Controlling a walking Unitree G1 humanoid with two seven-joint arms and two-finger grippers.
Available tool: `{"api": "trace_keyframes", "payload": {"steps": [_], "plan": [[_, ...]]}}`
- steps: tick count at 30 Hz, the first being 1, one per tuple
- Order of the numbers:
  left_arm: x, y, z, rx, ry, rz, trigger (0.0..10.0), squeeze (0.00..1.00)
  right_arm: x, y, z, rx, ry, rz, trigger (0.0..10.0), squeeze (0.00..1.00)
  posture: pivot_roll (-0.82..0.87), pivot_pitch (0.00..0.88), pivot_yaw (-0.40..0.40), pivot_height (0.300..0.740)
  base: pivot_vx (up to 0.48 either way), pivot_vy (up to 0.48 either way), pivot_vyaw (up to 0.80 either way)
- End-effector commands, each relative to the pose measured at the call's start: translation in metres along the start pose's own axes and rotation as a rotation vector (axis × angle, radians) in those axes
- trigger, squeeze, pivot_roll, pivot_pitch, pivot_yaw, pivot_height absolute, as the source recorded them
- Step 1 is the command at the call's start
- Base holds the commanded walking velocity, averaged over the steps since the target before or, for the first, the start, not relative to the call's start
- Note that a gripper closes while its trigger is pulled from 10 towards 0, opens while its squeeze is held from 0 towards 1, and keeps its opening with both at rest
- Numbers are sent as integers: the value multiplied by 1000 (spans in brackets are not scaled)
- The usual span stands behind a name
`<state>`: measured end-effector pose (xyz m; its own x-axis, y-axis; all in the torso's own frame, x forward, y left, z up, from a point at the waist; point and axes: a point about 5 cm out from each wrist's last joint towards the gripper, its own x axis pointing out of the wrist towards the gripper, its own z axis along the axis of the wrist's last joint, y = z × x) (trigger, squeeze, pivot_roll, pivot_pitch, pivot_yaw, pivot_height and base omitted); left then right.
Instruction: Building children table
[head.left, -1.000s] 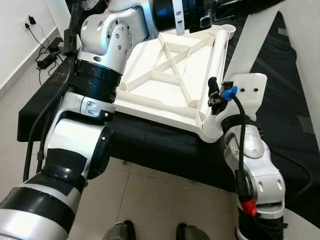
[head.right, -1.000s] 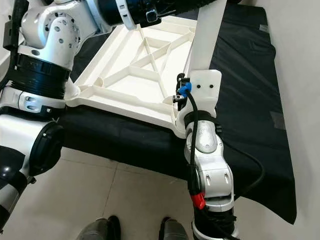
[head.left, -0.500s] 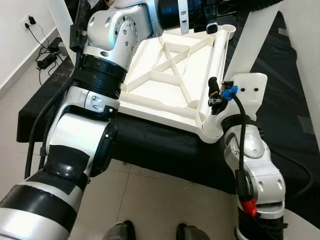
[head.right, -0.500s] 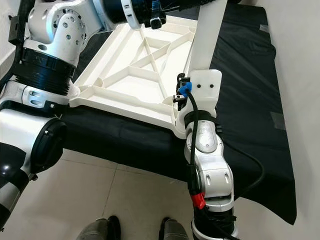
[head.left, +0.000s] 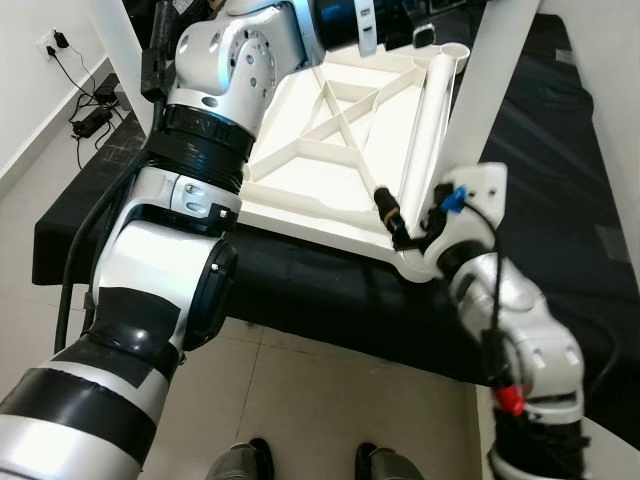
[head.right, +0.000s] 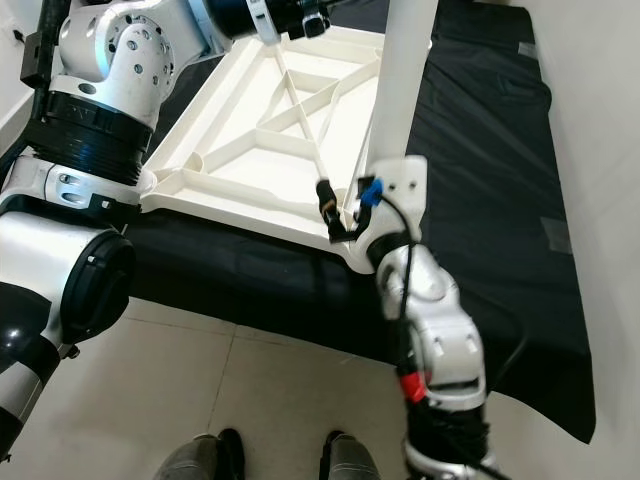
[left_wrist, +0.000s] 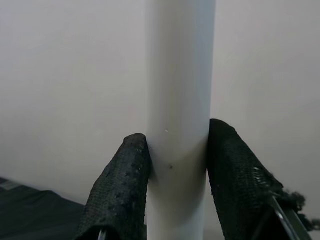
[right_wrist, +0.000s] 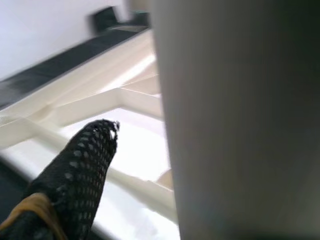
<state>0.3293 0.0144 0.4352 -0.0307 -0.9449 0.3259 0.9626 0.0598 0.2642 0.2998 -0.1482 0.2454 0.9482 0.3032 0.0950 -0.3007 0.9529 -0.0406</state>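
The white table top (head.left: 300, 215) lies upside down on a black-covered bench, its ribs facing up. A long white leg (head.left: 490, 80) rises steeply from above its near right corner socket (head.left: 425, 262). My right wrist (head.left: 472, 195) is at the leg's lower end. In the right wrist view the leg (right_wrist: 240, 115) looms close beside my right gripper (right_wrist: 167, 137). One black finger (right_wrist: 82, 170) stands apart from the leg, and the other is hidden behind it. My left arm reaches across the far edge. My left gripper (left_wrist: 177, 142) is shut on a white leg (left_wrist: 180, 75).
The black cloth (head.left: 300, 285) hangs over the bench's front edge. A power cable and plug (head.left: 90, 120) lie by the wall on the left. A person's shoes (head.left: 245, 462) stand on the tiled floor close in front. A pale wall runs along the right.
My right wrist has tilted over to the left and its forearm has swung. The leg now stands steeper, with its lower end nearer the corner socket. The left arm has barely shifted.
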Motion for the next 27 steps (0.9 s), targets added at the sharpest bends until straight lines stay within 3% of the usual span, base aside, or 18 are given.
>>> {"api": "trace_keyframes", "payload": {"steps": [1, 2, 4, 5, 8, 9, 10, 12, 18, 25, 26, 27], "plan": [[9, -6, -8, -14, 53, -58, 0, 0, 5, -6, 10, 18, -37, 91, 10000, 1000, -82, 231, 13, 740, 0, 0, 0], [9, -7, -9, -14, 53, -63, 0, 0, 6, -19, 19, -17, -52, 121, 10000, 1000, -81, 230, 13, 740, 0, 0, 0], [9, -7, -9, -14, 53, -63, 0, 0, 6, -19, 19, -17, -52, 121, 10000, 1000, -81, 230, 13, 740, 0, 0, 0], [11, -9, -9, -15, 52, -77, 0, 0, 4, -35, 35, -28, -68, 266, 10000, 1000, -79, 233, 14, 740, 0, 0, 0], [11, -10, -10, -15, 52, -82, 0, 0, 2, -38, 39, -40, -74, 308, 10000, 1000, -79, 233, 14, 740, 0, 0, 0], [12, -10, -10, -16, 54, -91, 0, 0, 1, -39, 42, -39, -57, 398, 10000, 0, -77, 239, 18, 740, 0, 0, 0], [12, -11, -10, -17, 55, -98, 0, 0, 0, -40, 44, -40, -47, 466, 10000, 0, -78, 239, 18, 740, 0, 0, 0], [12, -11, -10, -17, 55, -98, 0, 0, 0, -40, 44, -40, -47, 466, 10000, 0, -78, 239, 18, 740, 0, 0, 0], [14, -12, -13, -22, 63, -121, 0, 0, 0, -52, 55, 45, -79, 736, 10000, 0, -68, 246, 21, 740, 0, 0, 0], [17, -15, -14, -21, 66, -137, 0, 0, 1, -60, 57, 60, -111, 828, 10000, 0, -64, 250, 23, 740, 0, 0, 0], [17, -16, -14, -21, 66, -140, 0, 0, 0, -61, 57, 67, -116, 848, 4784, 0, -64, 250, 23, 740, 0, 0, 0], [17, -16, -14, -21, 66, -140, 0, 0, 0, -61, 57, 67, -116, 848, 4784, 0, -64, 250, 23, 740, 0, 0, 0]]}}
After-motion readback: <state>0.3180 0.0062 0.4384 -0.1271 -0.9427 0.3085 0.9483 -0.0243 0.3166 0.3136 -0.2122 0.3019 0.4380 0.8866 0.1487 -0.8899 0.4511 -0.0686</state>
